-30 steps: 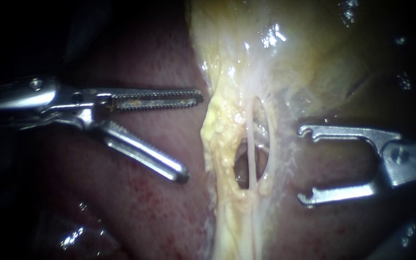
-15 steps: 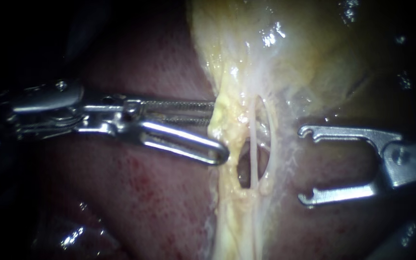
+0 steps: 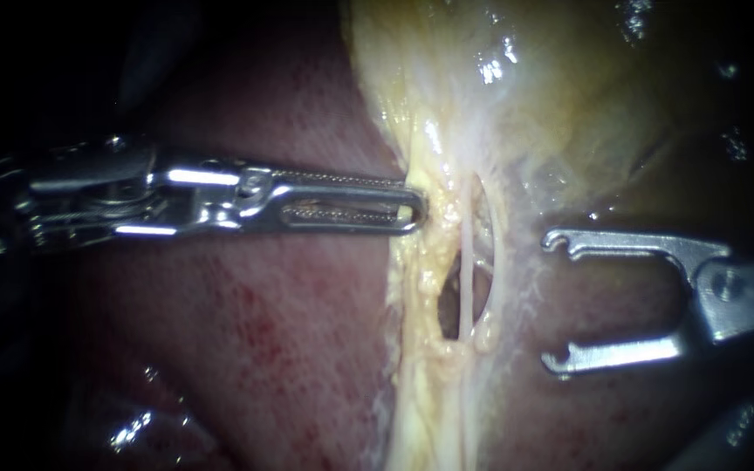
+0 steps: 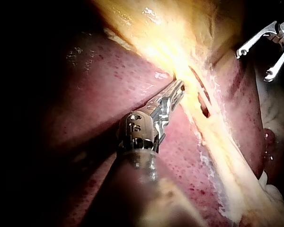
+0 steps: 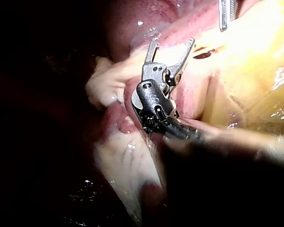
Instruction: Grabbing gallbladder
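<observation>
Endoscope view has my left instrument [image 3: 416, 209] lying level across the liver [image 3: 263, 331], its jaws closed almost flat on the yellow fatty edge where the gallbladder [image 3: 525, 96] narrows. Only the tips have tissue, a thin bite. My right instrument [image 3: 553, 299] waits on the far side of that band, jaws spread wide, holding nothing. I judge the bite to be the weak point: so little fat is caught that a pull back toward my side could strip it or let it slip out. Just beside my tips a thin pale tube [image 3: 462, 288] crosses a dark window [image 3: 445, 318] in the tissue, and a push further in could snag or stretch it. Room is good back over the bare liver, while ahead the tube and the window's rim are close, with the right jaws near beyond them
</observation>
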